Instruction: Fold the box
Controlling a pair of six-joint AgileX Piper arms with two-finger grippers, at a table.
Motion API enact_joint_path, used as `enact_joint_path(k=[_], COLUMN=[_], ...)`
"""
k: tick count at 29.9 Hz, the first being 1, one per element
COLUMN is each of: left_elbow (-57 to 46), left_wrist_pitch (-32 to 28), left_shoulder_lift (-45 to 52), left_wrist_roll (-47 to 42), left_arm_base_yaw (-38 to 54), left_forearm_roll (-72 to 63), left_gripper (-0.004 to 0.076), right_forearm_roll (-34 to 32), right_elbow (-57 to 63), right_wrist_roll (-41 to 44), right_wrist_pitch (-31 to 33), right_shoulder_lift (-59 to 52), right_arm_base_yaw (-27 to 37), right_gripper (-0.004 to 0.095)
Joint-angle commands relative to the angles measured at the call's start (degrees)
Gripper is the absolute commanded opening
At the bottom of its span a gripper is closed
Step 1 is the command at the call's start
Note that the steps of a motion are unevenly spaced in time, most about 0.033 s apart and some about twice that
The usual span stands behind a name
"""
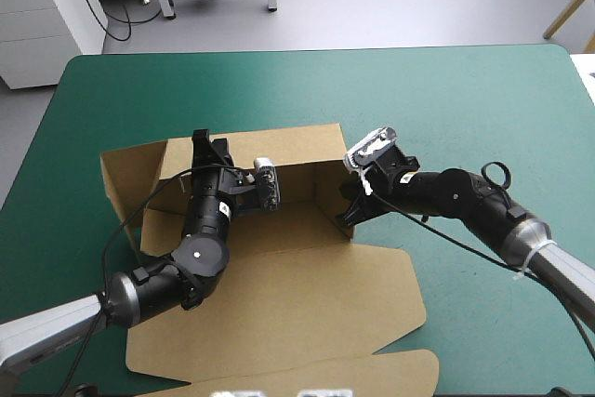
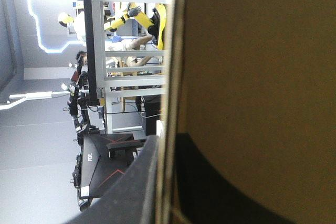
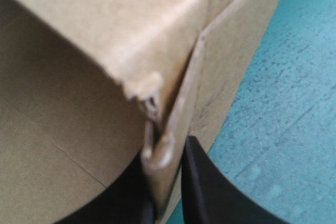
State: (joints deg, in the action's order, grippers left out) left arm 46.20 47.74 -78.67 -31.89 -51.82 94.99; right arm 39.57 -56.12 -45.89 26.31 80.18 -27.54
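The brown box [image 1: 297,276] lies mid-table with its back wall and right wall raised and its lid flat toward the front edge. A side flap [image 1: 130,174] spreads out at its left. My left gripper [image 1: 202,148] is at the back wall's left end. In the left wrist view the gripper [image 2: 167,192] is shut on the board's [image 2: 252,77] thin edge, one black finger on each side. My right gripper [image 1: 350,214] is at the right wall's front end. In the right wrist view it [image 3: 165,203] pinches the folded wall of the box [image 3: 79,129].
Bare teal-green cover [image 1: 446,99] stretches behind and to the right of the box, and shows beside the right wall [image 3: 283,103]. The lid [image 1: 279,332] reaches nearly to the table's front edge.
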Motion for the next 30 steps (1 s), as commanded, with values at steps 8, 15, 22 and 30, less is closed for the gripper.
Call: enact_joint_path(k=[8, 15, 22, 30], left_elbow=[3.0, 3.1, 8.1, 25.6], left_wrist_pitch=[5.2, 13.1, 19.3, 19.6], left_shoulder_lift=[1.8, 3.4, 7.7, 9.2], left_wrist_roll=[-1.4, 3.0, 9.9, 27.6], left_arm_base_yaw=[-7.4, -19.2, -30.2, -29.2], left_forearm_roll=[3.0, -1.6, -15.3, -41.0], left_gripper=[0.0629, 0.0644, 0.0643, 0.0559], right_forearm_roll=[-0.1, -2.1, -3.2, -3.6], right_elbow=[-1.7, -1.7, -1.7, -1.7], right_wrist_roll=[2.3, 4.2, 5.4, 5.7], right_wrist_pitch=[-0.3, -0.3, -0.3, -0.3], right_shoulder_lift=[-2.1, -2.1, -2.1, -2.1], right_arm_base_yaw=[-0.4, -0.4, -0.3, -0.3], right_gripper=[-0.0018, -0.0018, -0.0019, -0.0019])
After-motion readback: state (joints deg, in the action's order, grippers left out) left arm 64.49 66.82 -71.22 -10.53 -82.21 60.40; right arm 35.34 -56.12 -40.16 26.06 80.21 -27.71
